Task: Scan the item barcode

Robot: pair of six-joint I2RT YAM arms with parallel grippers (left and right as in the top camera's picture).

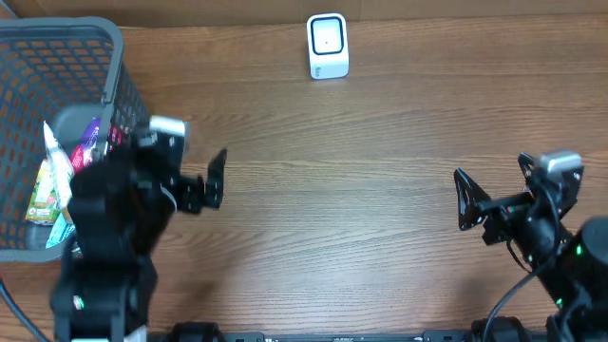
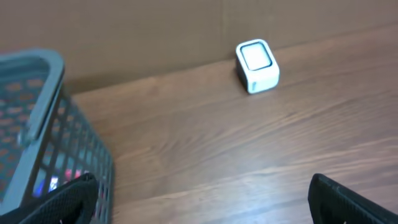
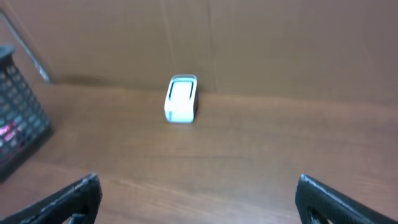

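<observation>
1. Where the brown wood-grain tabletop (image 1: 361, 218) met a plain brown wall (image 3: 280, 43), a small white box-shaped scanner (image 1: 328, 46) stood.
2. Colourful packets (image 1: 46, 188) lay inside the grey plastic mesh basket (image 1: 116, 52) at the left edge.
3. Left jaws gaped wide and empty just beside the basket.
4. Right jaws gaped equally wide, empty, well apart from the packets.

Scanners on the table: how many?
1. The small white box-shaped barcode scanner stands on the wooden table at its far edge, roughly centre, apart from the grey mesh basket at left. The arms may hide others.
</observation>
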